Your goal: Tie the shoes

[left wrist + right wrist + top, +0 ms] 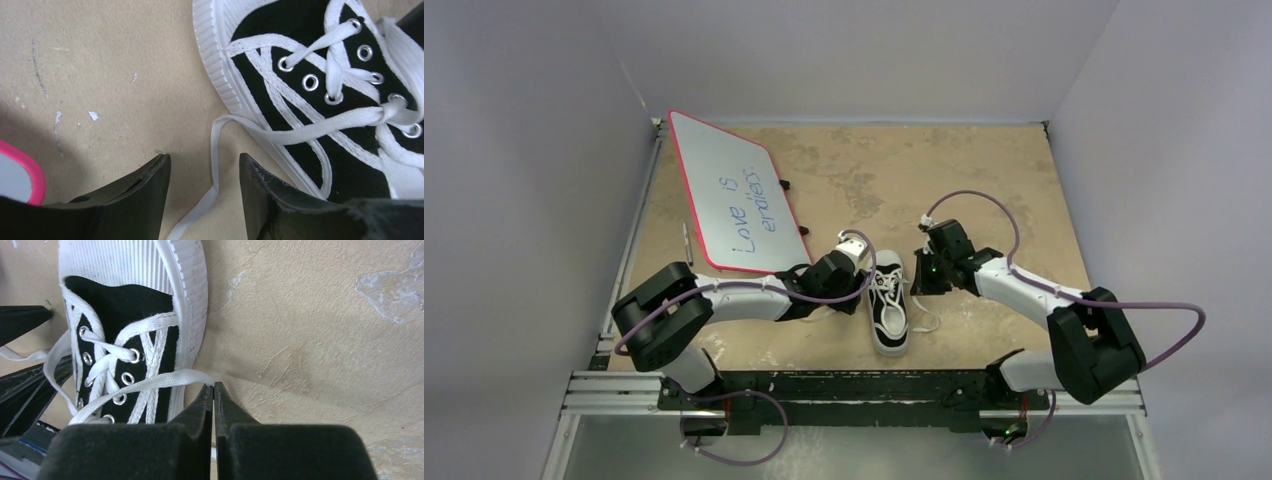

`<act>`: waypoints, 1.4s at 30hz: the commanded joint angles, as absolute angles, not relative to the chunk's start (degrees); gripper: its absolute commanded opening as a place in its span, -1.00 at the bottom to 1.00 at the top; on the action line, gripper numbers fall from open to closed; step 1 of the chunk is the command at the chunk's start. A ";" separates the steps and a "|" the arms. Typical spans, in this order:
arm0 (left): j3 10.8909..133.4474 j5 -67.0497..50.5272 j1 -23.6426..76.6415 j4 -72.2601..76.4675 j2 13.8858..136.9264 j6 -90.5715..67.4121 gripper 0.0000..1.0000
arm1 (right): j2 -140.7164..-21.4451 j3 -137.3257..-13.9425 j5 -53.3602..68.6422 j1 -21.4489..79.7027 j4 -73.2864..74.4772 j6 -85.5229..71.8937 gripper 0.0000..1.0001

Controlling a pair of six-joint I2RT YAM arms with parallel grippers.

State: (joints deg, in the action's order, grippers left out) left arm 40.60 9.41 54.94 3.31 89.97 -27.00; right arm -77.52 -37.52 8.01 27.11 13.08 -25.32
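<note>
Right, starting at the left: a white dry-erase board with a pink rim (734,200) lies on the far left of the tan, scuffed bench (984,170). It carries blue handwriting, "Love is" and below it what I read as "endless", and it plays no part in the job. Next, my left fingers (155,180) stand spread, low over the bench just beside the shoe. The left lace end (216,150) runs loose through the gap between them, apparently untouched; I judge they are placed to close on that strand. The small black canvas sneaker with white stripes, white rubber sole and toe cap (889,312) sits mid-bench between the two arms. Its laces are threaded through the eyelets with no bow tied yet. On its other flank my right fingers (210,395) are pressed together, their tips pinching the right lace end (170,379), which stretches from the eyelets across the sole to them, presumably to hold tension for crossing the strands. I see no brand mark on the shoe.
</note>
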 commanded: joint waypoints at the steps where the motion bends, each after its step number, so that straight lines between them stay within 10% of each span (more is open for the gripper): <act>1: 42.95 15.66 56.78 -0.83 92.28 -28.66 0.02 | -75.24 -38.11 5.76 27.07 13.43 -27.01 -1.00; 15: 49.65 24.56 59.59 -19.59 95.26 -31.41 -1.00 | -64.67 -41.54 -5.22 27.13 27.67 -41.43 -1.00; 25: 58.66 42.23 59.63 -39.17 90.14 -46.13 -1.00 | -64.69 -50.74 -21.45 25.88 43.64 -42.72 -1.00; 42: 53.05 38.75 59.61 -34.60 95.07 -45.48 -1.00 | -69.38 -41.83 -5.95 4.70 32.19 -36.78 -1.00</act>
State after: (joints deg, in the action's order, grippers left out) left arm 55.24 38.26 60.10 -32.32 93.97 -47.37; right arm -67.90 -43.18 -2.55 7.62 34.72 -38.92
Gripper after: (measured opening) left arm 0.005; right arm 0.004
